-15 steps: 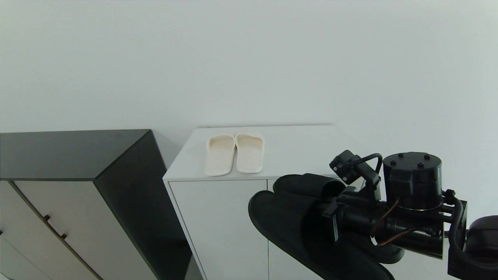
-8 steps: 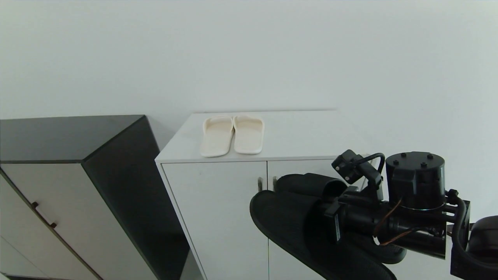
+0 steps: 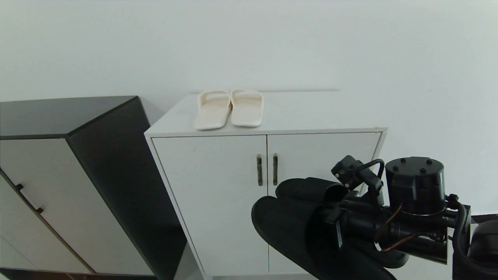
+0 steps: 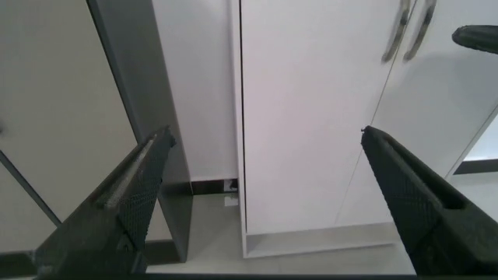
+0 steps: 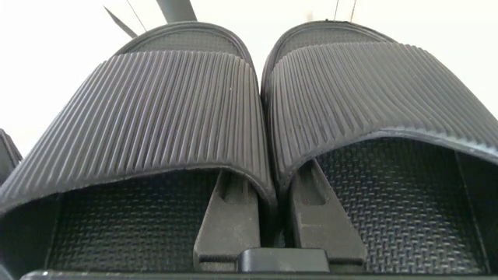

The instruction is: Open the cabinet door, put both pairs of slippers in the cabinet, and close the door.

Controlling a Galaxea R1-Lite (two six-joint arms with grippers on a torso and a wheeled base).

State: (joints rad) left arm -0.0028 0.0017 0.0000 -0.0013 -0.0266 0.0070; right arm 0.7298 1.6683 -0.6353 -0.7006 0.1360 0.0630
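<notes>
- The right gripper (image 5: pixel 274 222) clamps the black slippers (image 3: pixel 295 225) by their touching inner walls, held low in front of the closed white cabinet (image 3: pixel 210 186).
- The cream slippers (image 3: pixel 229 109) lie side by side on the cabinet's top.
- The left gripper (image 4: pixel 266 136) has its jaws wide apart.

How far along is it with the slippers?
Done: black slippers picked up, clamped in the right gripper. The left gripper is open, facing the cabinet doors, which are shut. The cream slippers lie on top. Left: opening, loading both pairs, closing.
</notes>
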